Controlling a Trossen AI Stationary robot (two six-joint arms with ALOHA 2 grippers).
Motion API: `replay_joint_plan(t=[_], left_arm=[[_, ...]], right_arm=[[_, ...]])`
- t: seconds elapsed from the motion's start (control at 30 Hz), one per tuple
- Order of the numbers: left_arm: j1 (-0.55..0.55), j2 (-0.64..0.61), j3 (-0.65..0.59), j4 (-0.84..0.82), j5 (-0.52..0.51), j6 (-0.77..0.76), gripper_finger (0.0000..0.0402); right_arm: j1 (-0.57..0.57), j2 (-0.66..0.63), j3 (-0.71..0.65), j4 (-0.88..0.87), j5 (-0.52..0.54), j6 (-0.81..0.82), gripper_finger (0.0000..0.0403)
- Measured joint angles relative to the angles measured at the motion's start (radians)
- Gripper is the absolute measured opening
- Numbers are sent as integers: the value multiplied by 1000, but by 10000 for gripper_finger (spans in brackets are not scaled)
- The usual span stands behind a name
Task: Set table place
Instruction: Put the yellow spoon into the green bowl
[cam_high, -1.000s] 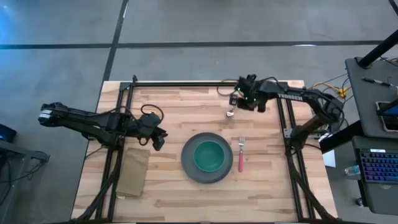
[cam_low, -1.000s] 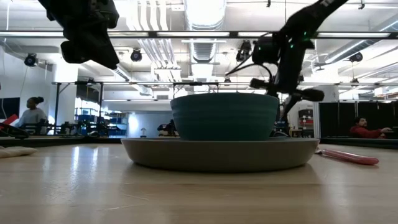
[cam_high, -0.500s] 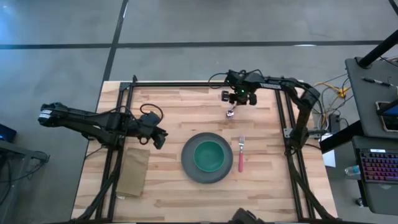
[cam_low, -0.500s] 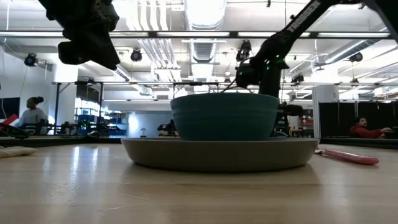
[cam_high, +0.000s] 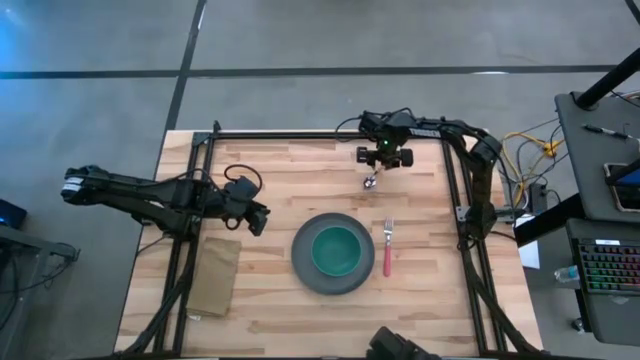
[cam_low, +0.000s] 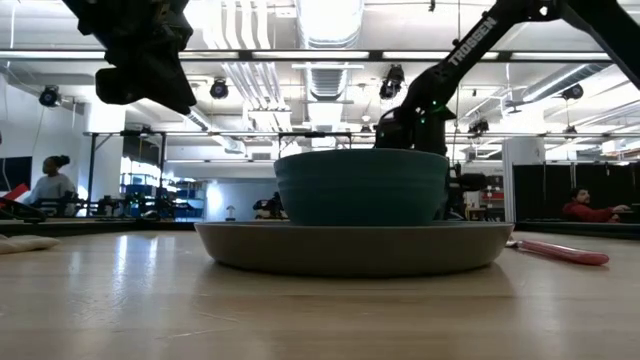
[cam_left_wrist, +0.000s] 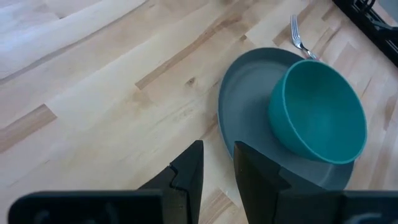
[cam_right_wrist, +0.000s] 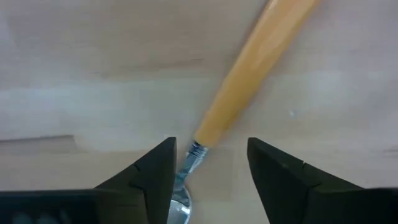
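Note:
The grey plate lies on the table with the teal bowl in it. The pink-handled fork lies just right of the plate. The orange-handled spoon lies flat near the far edge. My right gripper hangs over it, open. In the right wrist view its fingers stand on either side of the spoon's neck, where the orange handle begins. My left gripper hovers left of the plate, open by a narrow gap and empty.
A tan folded cloth lies at the near left. The black frame runs along the table's edges. A dark shape shows at the near edge. People sit in the room behind.
My right gripper has gone toward the table's left edge and down over the spoon, while its arm has folded back along the far edge. The spoon has stayed where it was.

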Motion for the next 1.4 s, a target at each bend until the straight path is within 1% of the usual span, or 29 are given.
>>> replay_joint_plan(t=[0.1,0.23,0.4,0.53,0.67,0.8,0.87,0.97,1.13,1.27,1.4], left_arm=[[0,0,0,-2,0,0,73],[0,0,0,-8,0,0,73],[6,0,0,-11,0,0,73],[19,0,0,-27,-17,0,73],[43,0,0,-62,-22,0,73],[68,0,0,-63,-14,8,73],[85,-1,0,-61,27,27,73],[124,-6,-1,-61,116,37,73],[216,-48,-3,-18,185,66,73],[341,-91,-6,66,312,104,73],[493,-105,-6,87,473,115,73]], right_arm=[[-5,14,0,6,5,1,175],[-12,32,0,20,8,-4,144],[-17,32,0,31,10,-39,82],[-17,32,0,45,-24,-84,32],[23,31,3,67,-77,-155,29],[106,32,53,66,-169,-257,29],[151,31,93,59,-185,-308,29],[208,31,154,52,-179,-362,29],[284,29,258,23,-176,-406,29],[345,29,344,-27,-161,-466,29],[415,29,435,-80,-65,-544,29]])
